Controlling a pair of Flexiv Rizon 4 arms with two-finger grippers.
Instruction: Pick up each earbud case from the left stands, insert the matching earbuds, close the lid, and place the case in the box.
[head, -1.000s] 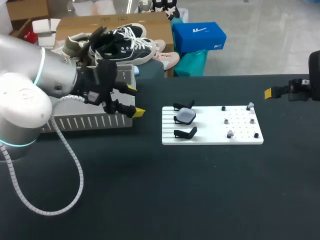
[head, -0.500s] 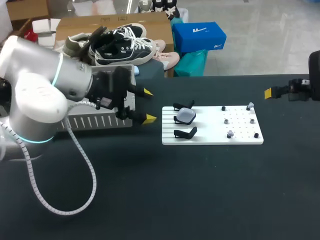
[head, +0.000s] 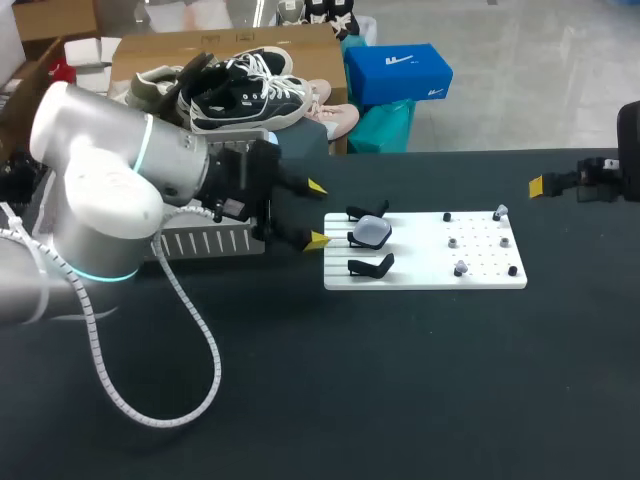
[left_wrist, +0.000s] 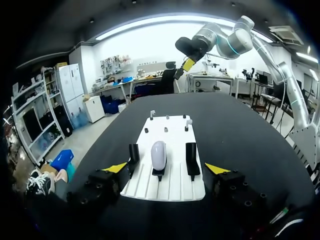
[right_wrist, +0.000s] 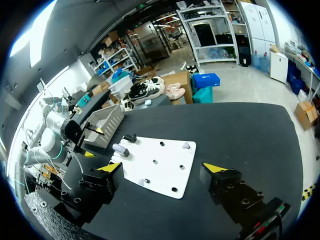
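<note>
A pale earbud case sits on the middle of three black stands at the left end of the white board; the stands above and below it hold nothing. Small earbuds rest on pegs toward the board's right end. My left gripper hovers open just left of the board. In the left wrist view the case stands ahead of that gripper, centred between its yellow tips and untouched. My right gripper is open, high off the board's right side, with nothing in it.
The grey slatted box stands left of the board, mostly hidden behind my left arm. Black pegs dot the board's right half. Dark tabletop stretches in front of the board.
My left gripper has swung right, from in front of the grey box to the board's left edge, facing the stands. The right arm has not moved.
</note>
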